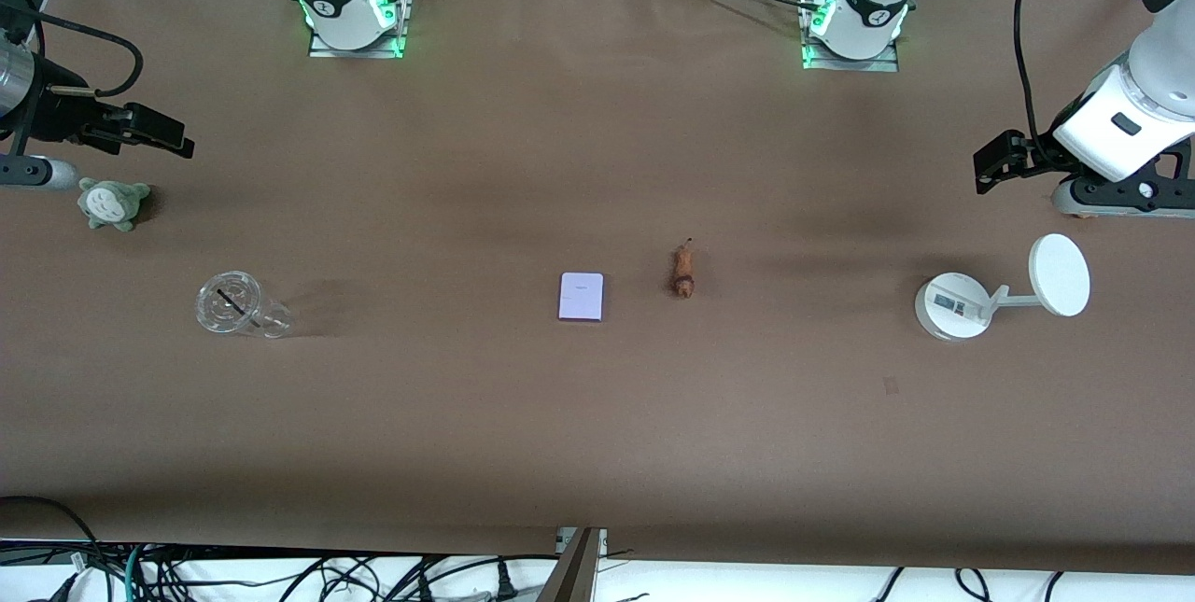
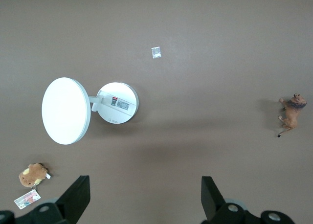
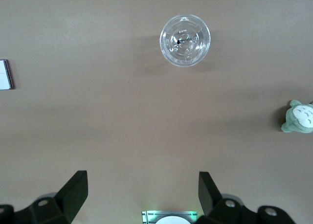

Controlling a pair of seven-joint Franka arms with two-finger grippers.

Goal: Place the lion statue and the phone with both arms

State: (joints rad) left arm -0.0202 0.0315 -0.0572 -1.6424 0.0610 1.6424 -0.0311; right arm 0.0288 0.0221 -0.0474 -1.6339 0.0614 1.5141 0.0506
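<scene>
Tabletop (image 1: 597, 434): brown sheet across the whole work area; both arm bases stand along its edge farthest from the front camera.
Left arm: raised at its own end of the tabletop, waiting. Left gripper (image 2: 145, 194) hangs over bare tabletop near the white stand; fingers (image 2: 78, 197) spread wide, nothing between them.
Right arm: raised at its own end, also waiting. Right gripper (image 3: 142, 194) hangs over bare tabletop near the green plush; fingers (image 3: 76, 192) spread wide, empty.
White stand (image 1: 952, 305): round base with a disc on a short arm, toward the left arm's end. Not a task item.
Clear cup (image 1: 233, 305): lidded, toward the right arm's end, nearer the front camera than the plush.
Grey-green plush (image 1: 112, 203): just beside the right gripper's shadow area.
Phone (image 1: 582, 296): pale lavender rectangle lying flat mid-tabletop, just beside the lion, toward the right arm's end of the pair.
Brown plush (image 2: 32, 175): tagged, shows only in the left wrist view, near the stand.
Lion statue (image 1: 684, 270): tiny orange-brown figure on its side, mid-tabletop, well apart from both grippers.
Stage (judged): neither item picked up yet.
Risk 1: phone lies flat and thin; fingers may skid off its edges or just push it.
Risk 2: lion is tiny and rounded; an off-centre close could flick it away.
Risk 3: items sit near each other; both arms converging could collide.
</scene>
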